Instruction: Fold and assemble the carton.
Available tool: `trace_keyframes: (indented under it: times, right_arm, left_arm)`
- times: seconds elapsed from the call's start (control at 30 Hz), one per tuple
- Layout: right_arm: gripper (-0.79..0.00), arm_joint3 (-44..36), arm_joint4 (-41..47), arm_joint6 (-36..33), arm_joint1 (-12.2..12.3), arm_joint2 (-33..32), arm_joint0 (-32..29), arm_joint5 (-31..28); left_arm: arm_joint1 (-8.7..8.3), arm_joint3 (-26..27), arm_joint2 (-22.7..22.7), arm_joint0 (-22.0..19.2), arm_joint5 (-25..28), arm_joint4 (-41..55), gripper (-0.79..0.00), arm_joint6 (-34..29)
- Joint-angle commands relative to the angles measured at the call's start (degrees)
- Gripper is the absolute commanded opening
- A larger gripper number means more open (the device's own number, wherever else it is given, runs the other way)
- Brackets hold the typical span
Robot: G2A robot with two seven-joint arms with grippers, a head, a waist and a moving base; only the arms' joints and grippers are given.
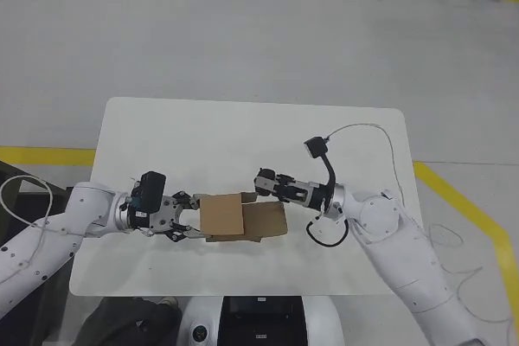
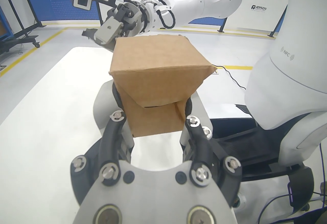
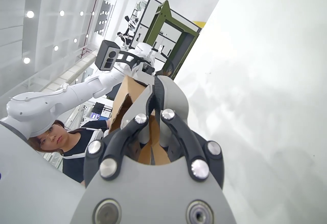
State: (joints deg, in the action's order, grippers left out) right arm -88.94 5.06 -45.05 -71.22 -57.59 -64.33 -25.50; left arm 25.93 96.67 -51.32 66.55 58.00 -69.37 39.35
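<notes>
White desk (image 1: 242,130): carton (image 1: 229,216) half-formed, folding unfinished; we grip it with left hand (image 1: 191,217), right hand (image 1: 263,181) shut and empty beside its right end.

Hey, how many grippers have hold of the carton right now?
1. The left gripper grips one end of the carton between its fingers. The right gripper is shut and empty near the flaps at the opposite end.

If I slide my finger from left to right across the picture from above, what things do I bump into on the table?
left gripper → carton → right gripper
</notes>
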Motion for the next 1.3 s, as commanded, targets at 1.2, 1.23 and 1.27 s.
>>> trace_keyframes:
  times: [1.2, 1.23, 1.27]
  right_arm:
    - [-0.785, -10.1, -0.8, 1.8, 2.4, -5.1, -12.5, 0.7]
    - [-0.785, -10.3, -0.8, 1.9, 2.5, -4.9, -12.8, 0.8]
    - [-0.785, -10.6, -0.8, 2.0, 2.5, -4.8, -13.0, 0.9]
  left_arm:
    - [2.47, -4.4, -3.7, -0.1, -2.9, 4.5, -0.443, -3.3]
    - [2.54, -4.4, -3.9, 0.1, -3.0, 4.7, -0.440, -3.6]
    - [2.61, -4.3, -4.1, 0.2, -3.1, 4.9, -0.440, -3.9]
